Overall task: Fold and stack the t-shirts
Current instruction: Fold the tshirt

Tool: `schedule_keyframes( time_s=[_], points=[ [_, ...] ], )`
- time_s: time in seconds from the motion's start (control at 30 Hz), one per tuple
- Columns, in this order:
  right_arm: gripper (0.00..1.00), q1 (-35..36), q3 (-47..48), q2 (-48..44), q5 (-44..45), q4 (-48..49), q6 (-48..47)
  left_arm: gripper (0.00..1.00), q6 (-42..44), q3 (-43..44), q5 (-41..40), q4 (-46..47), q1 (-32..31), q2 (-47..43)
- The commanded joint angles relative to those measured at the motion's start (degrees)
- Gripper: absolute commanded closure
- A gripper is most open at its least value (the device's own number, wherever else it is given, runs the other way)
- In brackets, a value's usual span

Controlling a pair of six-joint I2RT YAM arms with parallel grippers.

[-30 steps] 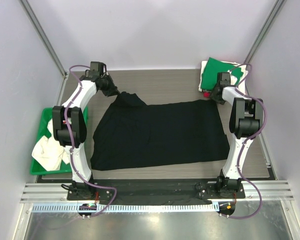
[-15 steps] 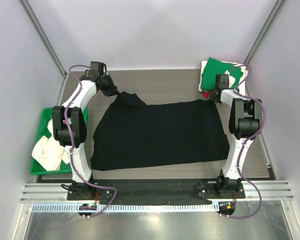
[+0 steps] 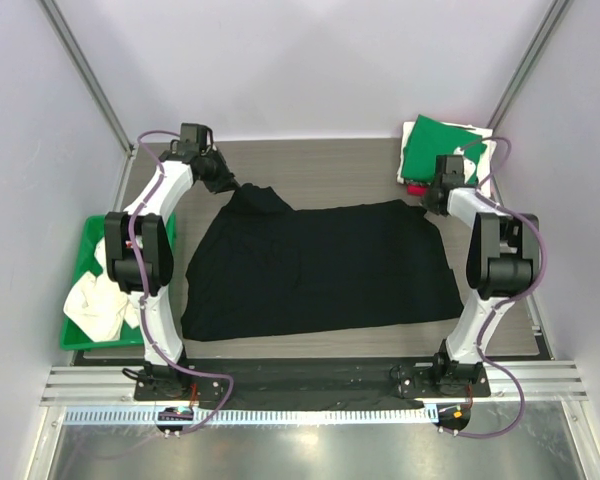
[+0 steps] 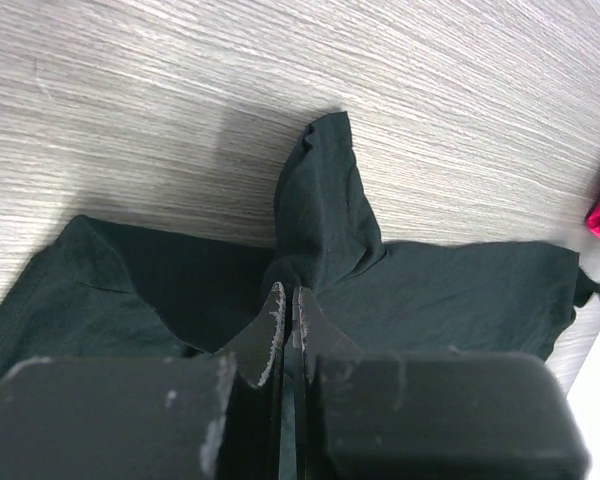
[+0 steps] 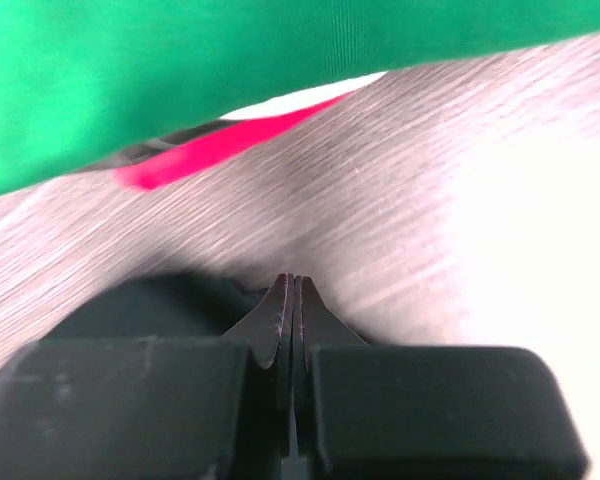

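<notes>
Black t-shirt (image 3: 320,265) lay spread over the middle of the grey wood-grain surface (image 3: 330,165), mostly flat, with its upper-left corner bunched and drawn toward the upper left of the top view.

Left fingers (image 3: 228,186) were clenched on that bunched corner. In the left wrist view the tips (image 4: 276,315) were pressed together, with a peak of black cloth (image 4: 325,215) pulled up to them.

Right fingers (image 3: 427,203) sat at the shirt's upper-right corner, tips (image 5: 280,300) pressed together. The right wrist view was blurred. Black cloth (image 5: 150,295) showed right beneath the tips at lower left, but whether any was pinched could not be told.

Green t-shirt (image 3: 435,145) lay folded at the upper right corner of the surface, with a white layer showing at its edges. A strip of red t-shirt (image 3: 413,187) poked out at its lower-left edge, just beside the right fingers; the right wrist view showed green (image 5: 180,60) over red (image 5: 210,150).

Green tray (image 3: 88,235) stood at the left edge, holding crumpled white cloth (image 3: 95,300).
</notes>
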Motion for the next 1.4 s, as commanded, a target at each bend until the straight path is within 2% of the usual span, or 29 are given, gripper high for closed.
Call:
schedule_keyframes(
  time_s=[0.0, 0.27, 0.53, 0.73, 1.03, 1.37],
  points=[
    [0.99, 0.39, -1.03, -7.88, -0.15, 1.07, 0.13, 1.0, -1.22, -0.57, 0.63, 0.05, -0.15, -3.82],
    [0.99, 0.39, -3.31, -13.33, -1.91, 0.19, 0.22, 1.0, -1.39, -3.21, -0.07, -1.26, -0.07, -9.0],
    [0.99, 0.39, -9.73, -20.71, -2.88, -0.07, 0.48, 1.0, -1.57, -11.81, -0.86, -0.82, -0.07, -17.95],
    [0.99, 0.13, -16.85, -28.1, -1.73, -0.34, 2.24, 1.0, -1.48, -23.5, -3.14, 0.49, -0.07, -27.29],
    [0.99, -7.16, -26.08, -35.39, -4.98, -0.51, 5.4, 1.0, -3.24, -42.65, -4.99, 3.04, -0.15, -42.22],
    [0.99, -9.8, -30.56, -37.68, -7.1, -0.42, 5.93, 1.0, -6.67, -52.95, -5.34, 1.9, -0.5, -53.73]
  ],
)
